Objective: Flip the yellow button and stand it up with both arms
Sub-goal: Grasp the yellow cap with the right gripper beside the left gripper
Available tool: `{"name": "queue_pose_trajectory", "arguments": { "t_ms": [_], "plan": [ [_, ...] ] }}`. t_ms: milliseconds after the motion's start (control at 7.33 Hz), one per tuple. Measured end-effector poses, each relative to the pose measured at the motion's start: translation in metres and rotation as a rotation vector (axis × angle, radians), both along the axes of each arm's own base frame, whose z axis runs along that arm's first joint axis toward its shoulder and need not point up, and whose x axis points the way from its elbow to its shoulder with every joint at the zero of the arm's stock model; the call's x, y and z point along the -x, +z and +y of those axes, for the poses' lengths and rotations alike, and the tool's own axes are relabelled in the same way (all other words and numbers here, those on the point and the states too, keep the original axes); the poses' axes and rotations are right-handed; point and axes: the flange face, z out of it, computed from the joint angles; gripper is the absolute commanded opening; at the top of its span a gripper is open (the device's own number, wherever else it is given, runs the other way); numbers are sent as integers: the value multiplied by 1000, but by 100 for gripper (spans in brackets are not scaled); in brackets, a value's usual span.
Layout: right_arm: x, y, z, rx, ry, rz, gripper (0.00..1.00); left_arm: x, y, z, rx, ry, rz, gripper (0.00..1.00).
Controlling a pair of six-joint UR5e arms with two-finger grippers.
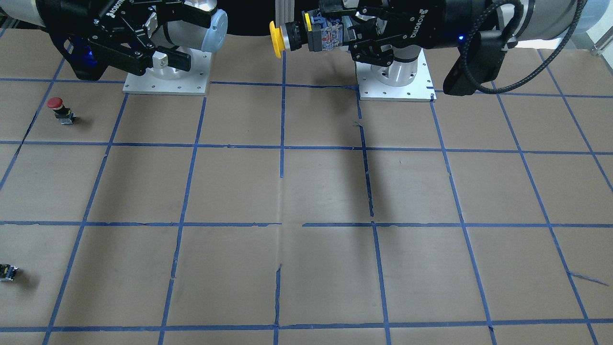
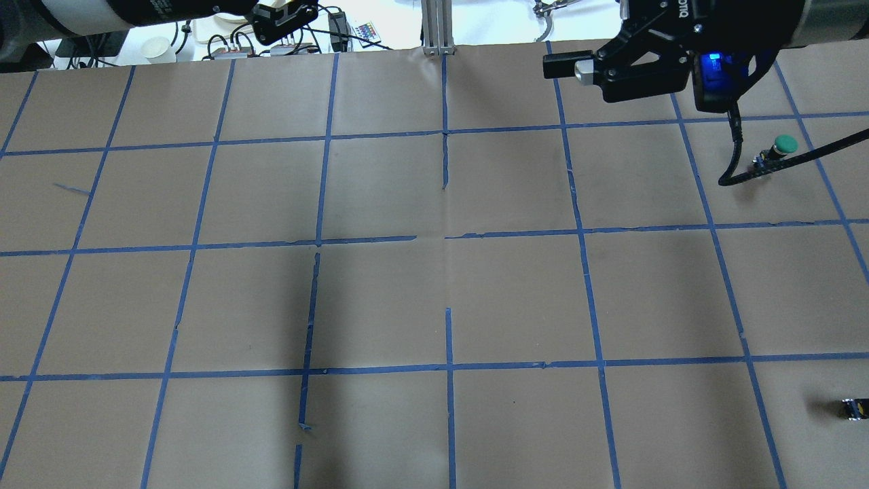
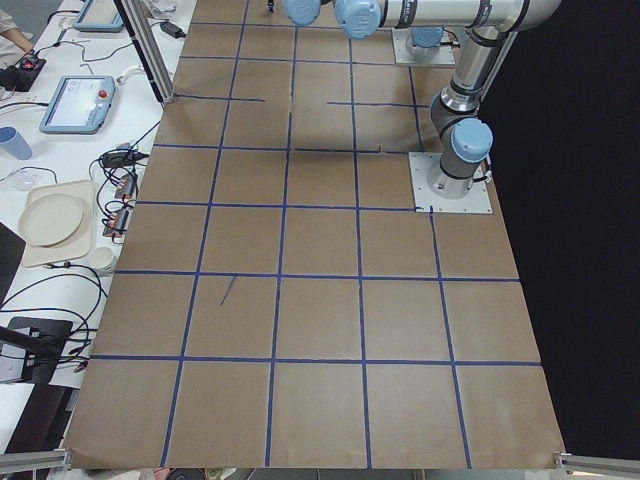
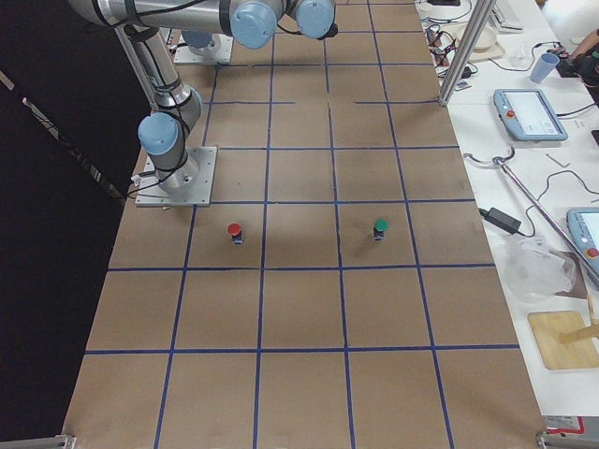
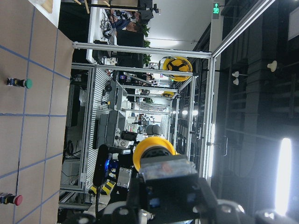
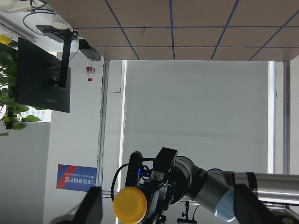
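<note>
My left gripper (image 1: 331,33) is shut on the grey switch body of the yellow button (image 1: 277,38) and holds it level, high above the table, with the cap pointing at my right gripper (image 1: 189,39). The right gripper is open and empty, a short gap away from the cap, and faces it. In the left wrist view the yellow cap (image 5: 154,148) sits just past the jaws. In the right wrist view the cap (image 6: 131,206) shows between the blurred open fingers (image 6: 91,211). In the overhead view the button is hidden and one right finger (image 2: 565,67) shows.
A red button (image 1: 56,106) stands on the table on the right arm's side. A green button (image 2: 781,146) stands there too, behind a dangling cable. Both arm base plates (image 1: 167,76) are bolted near the robot's edge.
</note>
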Motion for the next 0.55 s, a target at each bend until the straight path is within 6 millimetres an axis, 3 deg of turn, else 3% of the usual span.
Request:
{"name": "queue_pose_trajectory", "arguments": {
  "t_ms": [273,545],
  "plan": [
    [-20,14,-5,-17,-4,-17,100,17,-2,9,17,-35,-8,6],
    [-26,21,-6,-22,-7,-37,99,23,0,19,48,-46,-10,6]
  ]
}}
